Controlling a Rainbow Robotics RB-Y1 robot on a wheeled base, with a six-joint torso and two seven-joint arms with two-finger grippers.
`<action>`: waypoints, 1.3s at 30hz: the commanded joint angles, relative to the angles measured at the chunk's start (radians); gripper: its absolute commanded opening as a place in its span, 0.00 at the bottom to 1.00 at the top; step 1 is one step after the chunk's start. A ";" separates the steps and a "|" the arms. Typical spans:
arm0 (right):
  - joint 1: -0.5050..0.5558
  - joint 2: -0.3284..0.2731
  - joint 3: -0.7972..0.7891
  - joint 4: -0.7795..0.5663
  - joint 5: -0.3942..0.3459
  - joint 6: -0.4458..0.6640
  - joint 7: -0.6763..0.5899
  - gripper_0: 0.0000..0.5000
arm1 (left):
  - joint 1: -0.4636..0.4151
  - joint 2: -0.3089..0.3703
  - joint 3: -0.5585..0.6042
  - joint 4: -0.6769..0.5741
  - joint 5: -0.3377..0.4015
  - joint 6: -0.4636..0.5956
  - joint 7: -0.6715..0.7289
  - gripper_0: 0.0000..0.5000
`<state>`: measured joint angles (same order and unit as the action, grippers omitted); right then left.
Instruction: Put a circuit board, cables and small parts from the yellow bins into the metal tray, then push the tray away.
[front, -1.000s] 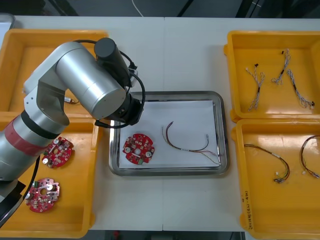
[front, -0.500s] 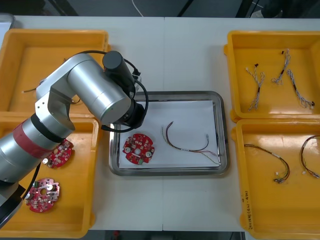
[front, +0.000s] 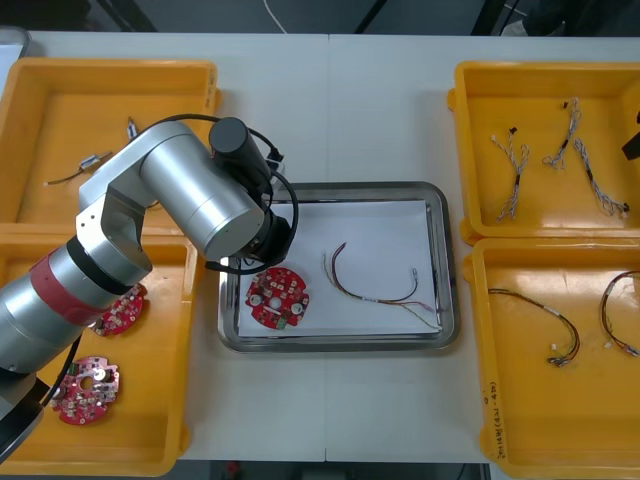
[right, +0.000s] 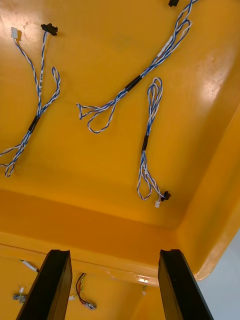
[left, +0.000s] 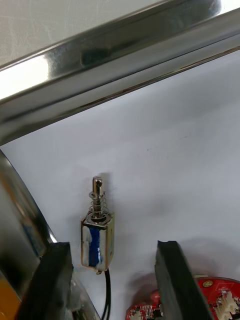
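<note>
Fingers (left: 50, 280) of left gripper (left: 112, 246) flank boxy, spring-topped small metal part (left: 97, 239).

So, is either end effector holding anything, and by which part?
Nothing. Left end effector: open, the small metal part lying free between its fingers. Right end effector: open above a yellow bin.

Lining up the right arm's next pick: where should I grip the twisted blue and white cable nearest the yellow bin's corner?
Grip the twisted blue and white cable at its black sleeve, bringing the open right gripper straight down, fingers across the run. There it lies flat, clear of other cables and the yellow bin's wall. The left gripper hangs open over the metal tray.
</note>
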<state>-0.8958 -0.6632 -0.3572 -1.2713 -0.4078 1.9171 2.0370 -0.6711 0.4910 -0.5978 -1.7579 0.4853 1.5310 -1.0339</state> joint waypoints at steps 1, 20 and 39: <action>-0.078 -0.059 0.010 0.064 0.015 -0.006 -0.020 1.00 | 0.008 -0.016 -0.019 -0.012 -0.010 -0.019 0.117 1.00; -0.213 -0.087 0.055 0.389 0.043 -0.268 0.042 1.00 | 0.008 0.000 0.167 -0.227 0.070 0.152 0.123 1.00; -0.298 -0.088 0.087 0.685 0.043 -0.524 0.083 1.00 | 0.008 0.144 0.475 -0.298 0.234 0.389 -0.219 1.00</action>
<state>-1.1378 -0.6998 -0.2892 -0.6125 -0.3545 1.4243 2.0696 -0.6708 0.5846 -0.1628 -2.0616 0.6973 1.9099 -1.0652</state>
